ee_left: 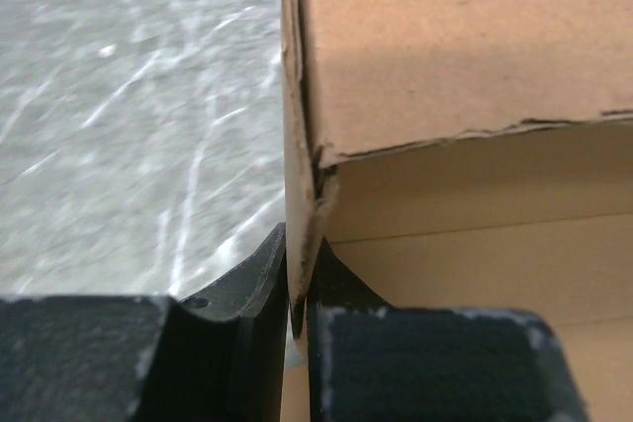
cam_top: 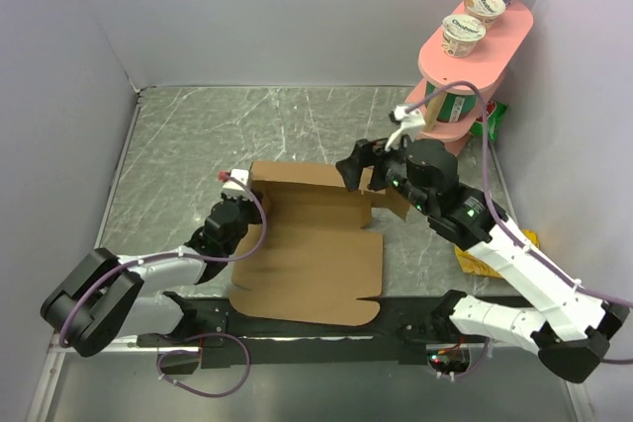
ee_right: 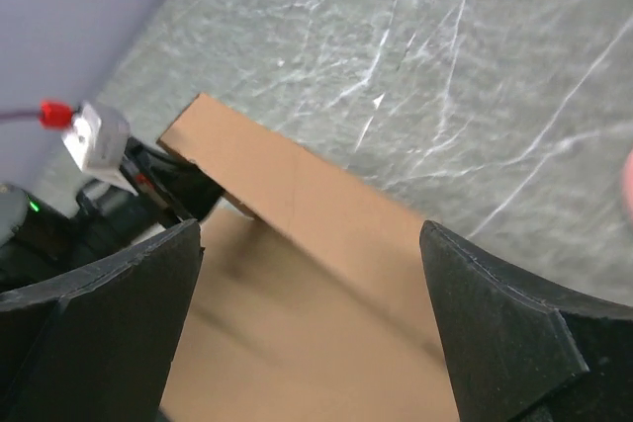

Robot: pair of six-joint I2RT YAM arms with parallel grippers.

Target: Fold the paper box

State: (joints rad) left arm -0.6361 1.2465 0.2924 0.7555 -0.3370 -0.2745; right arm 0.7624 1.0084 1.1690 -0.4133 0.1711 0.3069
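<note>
Pinching the raised side wall of the paper box (cam_top: 312, 264), the left gripper (ee_left: 300, 294) has its jaws drawn nearly together, with the cardboard edge clamped between them. The right gripper (ee_right: 309, 234) hovers with its fingers spread wide and grips nothing; the box's upright rear wall lies just below it. The flat panel lies between both grippers on the table (cam_top: 198, 135).

The left arm (cam_top: 148, 279) lies low, reaching from the near left toward the middle, its left gripper (ee_left: 300, 269) pinched onto the left wall of the paper box (ee_left: 445, 66). The right arm (cam_top: 495, 249) bends in from the near right, its right gripper (ee_right: 309, 244) spread wide, angled downward.
</note>
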